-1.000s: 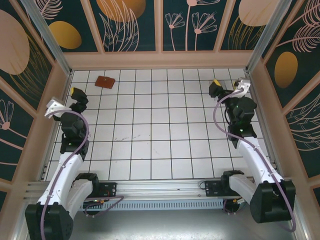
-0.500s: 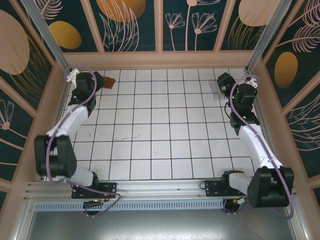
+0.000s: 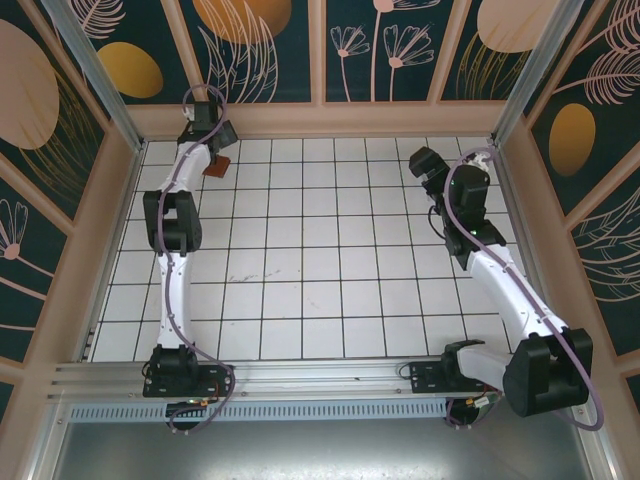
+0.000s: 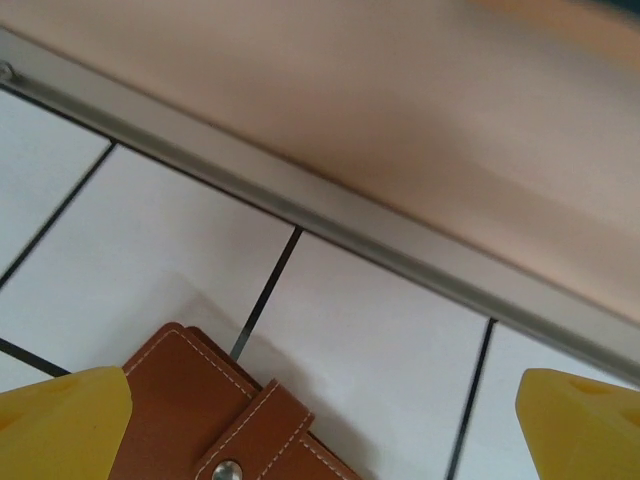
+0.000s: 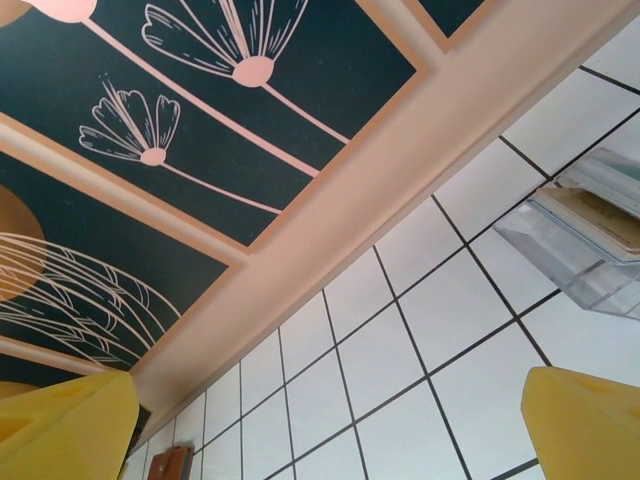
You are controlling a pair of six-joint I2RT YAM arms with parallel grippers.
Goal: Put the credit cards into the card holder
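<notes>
Card holder lies on white tiled floor (floral walls around).

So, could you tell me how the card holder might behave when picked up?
The card holder lies flat, so probably light but hard to get under. Its stitched leather may flex; the snap strap should keep it shut.

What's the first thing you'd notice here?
The dark walls with big pink flower drawings and orange blobs, all around the white tiled table. Next, the long left arm stretched to the far left corner, its open yellow-tipped hand right over the little brown wallet.
</notes>
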